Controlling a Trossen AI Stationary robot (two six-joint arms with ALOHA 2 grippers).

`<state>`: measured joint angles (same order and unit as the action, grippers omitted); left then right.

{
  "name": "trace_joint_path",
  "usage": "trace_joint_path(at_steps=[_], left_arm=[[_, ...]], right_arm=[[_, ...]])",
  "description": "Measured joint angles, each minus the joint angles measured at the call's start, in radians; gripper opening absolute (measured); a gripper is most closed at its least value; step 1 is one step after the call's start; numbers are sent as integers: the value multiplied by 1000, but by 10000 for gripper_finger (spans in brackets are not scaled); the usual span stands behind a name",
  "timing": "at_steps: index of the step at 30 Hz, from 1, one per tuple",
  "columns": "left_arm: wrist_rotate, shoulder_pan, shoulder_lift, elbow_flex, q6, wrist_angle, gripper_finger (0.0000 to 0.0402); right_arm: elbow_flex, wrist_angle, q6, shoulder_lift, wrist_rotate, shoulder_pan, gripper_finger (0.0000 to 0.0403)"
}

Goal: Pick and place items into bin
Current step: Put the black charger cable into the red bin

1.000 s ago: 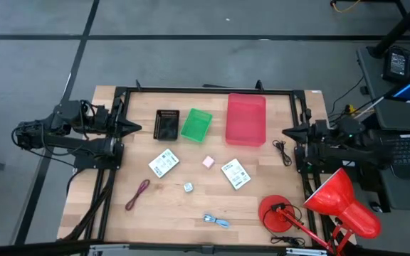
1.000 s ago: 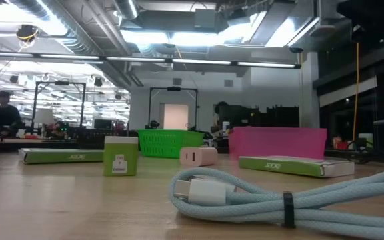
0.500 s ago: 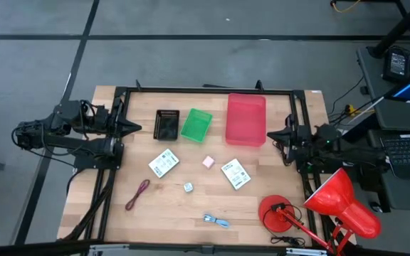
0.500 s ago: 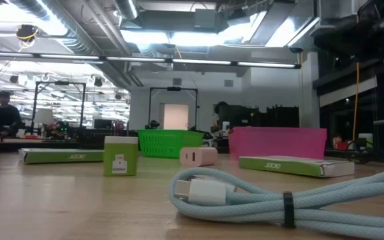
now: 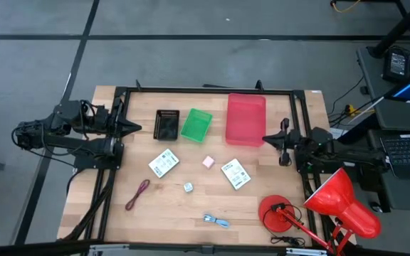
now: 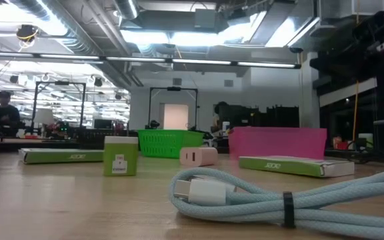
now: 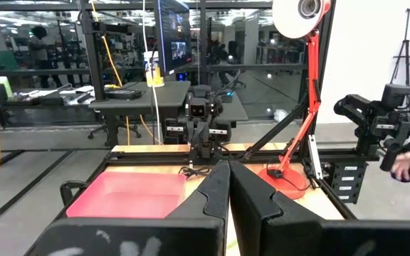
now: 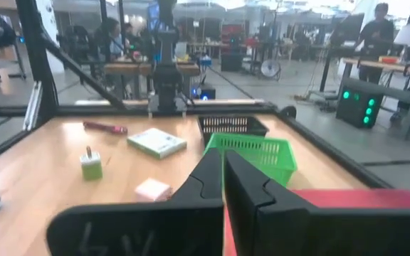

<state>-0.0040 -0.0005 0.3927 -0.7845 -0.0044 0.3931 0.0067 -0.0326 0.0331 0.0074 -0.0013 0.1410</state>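
The right hand [image 5: 265,139] has moved toward 9 o'clock across the counter [image 5: 169,206]. A second ago its tip sat near the frame rail at the counter's 3 o'clock edge; now it reaches the lower right corner of the pink bin [image 5: 245,119], with its fingers pressed together. The right arm has stretched out with it and now passes over the black cord [image 5: 284,152]. In the low view, the dark arm at the upper right has shifted.
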Motion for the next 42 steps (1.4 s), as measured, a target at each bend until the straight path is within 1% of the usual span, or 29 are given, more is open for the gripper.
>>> trace_joint_path(at_steps=[3,5,16,18,21,25,31,34,37,40,42], left_arm=[[0,0,0,0,0,0,6],[0,0,0,0,0,0,6],[0,0,0,0,0,0,6],[0,0,0,0,-2,0,6],[-4,0,-1,7,46,2,6],[-7,1,-2,81,45,-30,6],[-3,1,-2,284,44,-259,6],[-3,1,-6,357,30,-341,6],[6,1,-22,406,4,-376,6],[33,1,-63,443,-1,-378,6],[32,1,-94,465,-1,-397,6]], right_arm=[[0,-1,132,0,6,0,0],[0,-1,183,0,7,0,0],[0,0,171,0,7,0,0],[0,1,111,0,7,0,0],[0,0,26,0,8,0,0],[0,-50,70,0,8,0,0],[0,-177,77,0,8,0,0],[0,-210,77,0,8,0,0],[0,-219,75,0,8,0,0],[0,-218,75,0,8,0,0],[0,-219,80,0,8,0,0]])
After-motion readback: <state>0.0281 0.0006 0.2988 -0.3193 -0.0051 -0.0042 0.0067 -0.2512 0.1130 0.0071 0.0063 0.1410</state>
